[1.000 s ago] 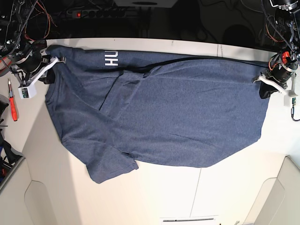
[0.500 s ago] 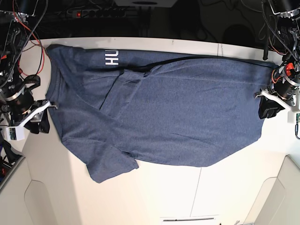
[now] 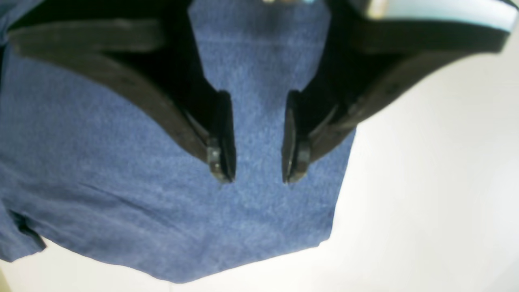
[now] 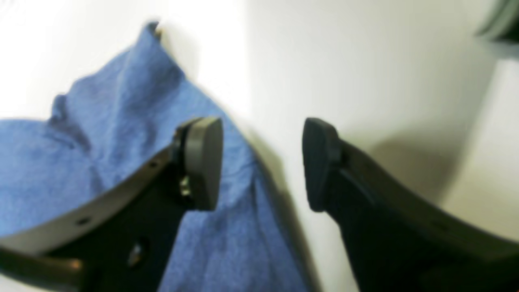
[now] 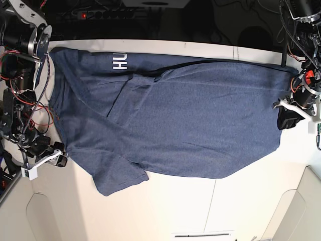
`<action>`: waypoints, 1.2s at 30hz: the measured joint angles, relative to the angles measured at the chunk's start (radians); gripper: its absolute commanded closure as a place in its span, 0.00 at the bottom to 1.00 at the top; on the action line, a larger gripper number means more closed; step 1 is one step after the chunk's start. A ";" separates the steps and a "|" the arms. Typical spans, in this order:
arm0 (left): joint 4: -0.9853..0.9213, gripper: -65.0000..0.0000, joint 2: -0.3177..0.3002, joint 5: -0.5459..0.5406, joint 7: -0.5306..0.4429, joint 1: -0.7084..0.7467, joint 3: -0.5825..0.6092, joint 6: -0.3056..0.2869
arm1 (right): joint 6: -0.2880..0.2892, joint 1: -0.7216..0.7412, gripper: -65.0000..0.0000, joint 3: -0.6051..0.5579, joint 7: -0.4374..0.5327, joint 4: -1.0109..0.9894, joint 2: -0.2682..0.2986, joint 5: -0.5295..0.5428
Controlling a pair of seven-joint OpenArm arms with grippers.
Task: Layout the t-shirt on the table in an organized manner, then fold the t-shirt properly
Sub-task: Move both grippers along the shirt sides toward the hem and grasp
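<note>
The dark navy t-shirt (image 5: 190, 115) lies spread across the cream table (image 5: 241, 201), with its white lettering (image 5: 119, 62) at the far left. A fold runs diagonally through its left half, and one sleeve (image 5: 118, 178) points toward the front. My left gripper (image 5: 286, 119) hovers open over the shirt's right edge. In the left wrist view it (image 3: 256, 174) has fabric (image 3: 121, 182) below it and nothing between the jaws. My right gripper (image 5: 59, 159) is open beside the shirt's left edge, just behind the sleeve. In the right wrist view it (image 4: 261, 162) straddles the fabric edge (image 4: 81, 154) and bare table (image 4: 365, 61).
The area behind the table's far edge is dark. The right arm's base and red wiring (image 5: 22, 75) stand at the left. A thin dark seam (image 5: 214, 201) crosses the tabletop in front. Pale panels sit at both front corners.
Both grippers have opened and let go of the shirt. The right arm has swung from the shirt's far left corner toward the front, near the sleeve. The left gripper has moved slightly toward the front.
</note>
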 measured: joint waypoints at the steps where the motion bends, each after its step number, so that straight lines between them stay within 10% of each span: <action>1: -0.003 0.65 0.000 0.000 0.000 -0.002 0.001 0.000 | 0.003 0.014 0.52 -0.012 0.000 -0.044 0.000 -0.002; 10: -0.007 0.65 0.000 0.013 -0.006 -0.033 0.075 0.000 | -0.019 0.024 0.54 -0.131 0.045 -0.140 -0.028 -0.101; 17: -0.040 0.65 -0.002 0.101 -0.008 -0.106 0.092 0.034 | -0.017 0.022 1.00 -0.132 0.043 -0.142 -0.030 -0.101; 36: -0.927 0.63 -0.086 0.092 -0.132 -0.661 0.090 0.012 | -0.010 0.021 1.00 -0.132 0.051 -0.142 -0.031 -0.098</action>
